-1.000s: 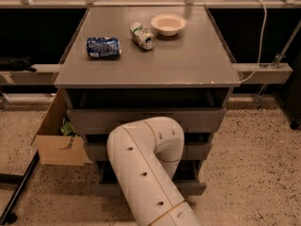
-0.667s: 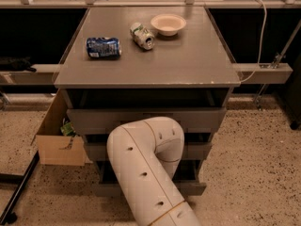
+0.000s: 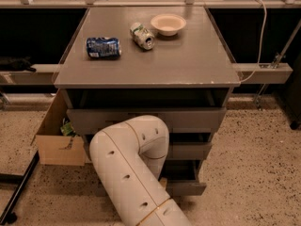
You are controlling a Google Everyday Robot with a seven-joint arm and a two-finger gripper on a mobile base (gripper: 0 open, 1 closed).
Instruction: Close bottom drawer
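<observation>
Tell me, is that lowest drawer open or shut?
Open: the bottom drawer shows its dark inside behind the pulled-out front panel. The gripper is out of view, hidden behind the white arm.

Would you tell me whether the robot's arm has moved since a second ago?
Yes, the arm shifted left against the cabinet; the gripper is hidden behind it.

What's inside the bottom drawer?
The bottom drawer stands pulled out; its visible right part looks dark, nothing discernible. The arm covers the rest and hides the gripper somewhere behind it.
</observation>
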